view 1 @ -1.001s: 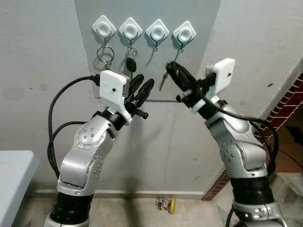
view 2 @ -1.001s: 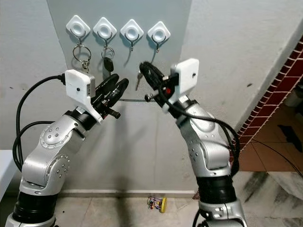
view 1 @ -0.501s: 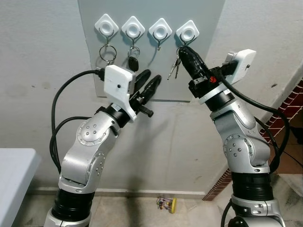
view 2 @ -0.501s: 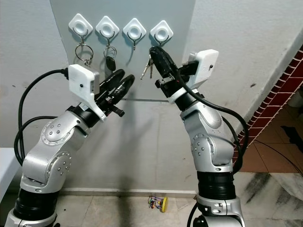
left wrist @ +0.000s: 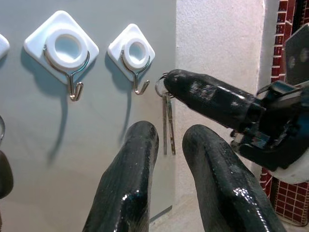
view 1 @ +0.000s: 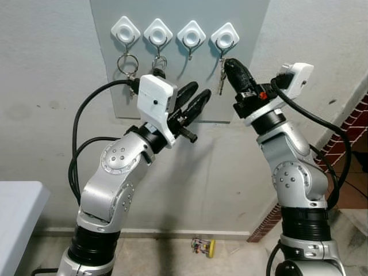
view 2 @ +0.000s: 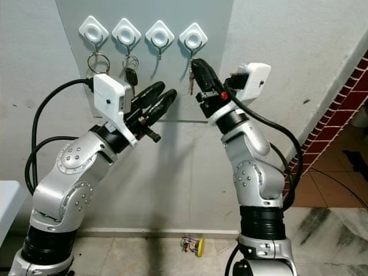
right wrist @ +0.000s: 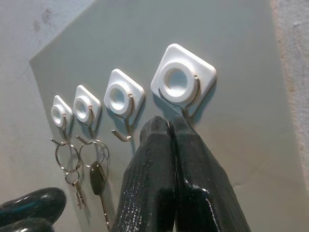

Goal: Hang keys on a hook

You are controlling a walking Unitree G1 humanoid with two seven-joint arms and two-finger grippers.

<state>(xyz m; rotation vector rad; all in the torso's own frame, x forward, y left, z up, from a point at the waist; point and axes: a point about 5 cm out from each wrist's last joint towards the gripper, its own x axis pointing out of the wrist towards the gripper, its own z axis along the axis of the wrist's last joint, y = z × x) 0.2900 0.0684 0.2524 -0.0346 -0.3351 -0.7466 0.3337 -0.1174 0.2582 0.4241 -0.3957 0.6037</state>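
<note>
**Keys pinched just under the rightmost hook**

Facing a grey panel (view 1: 178, 75) bearing four white hooks in a row. Raising the left gripper (view 1: 192, 99) before the panel's lower middle, fingers slightly parted, gripping nothing. Reaching the right gripper (view 1: 232, 65) up to the rightmost hook (view 1: 225, 40), fingers pressed together on the ring of the keys (view 1: 220, 80), blades dangling just below that hook. Showing a key ring (view 1: 127, 62) and a black-headed key (view 2: 131, 76) hanging from the two leftmost hooks.
</note>
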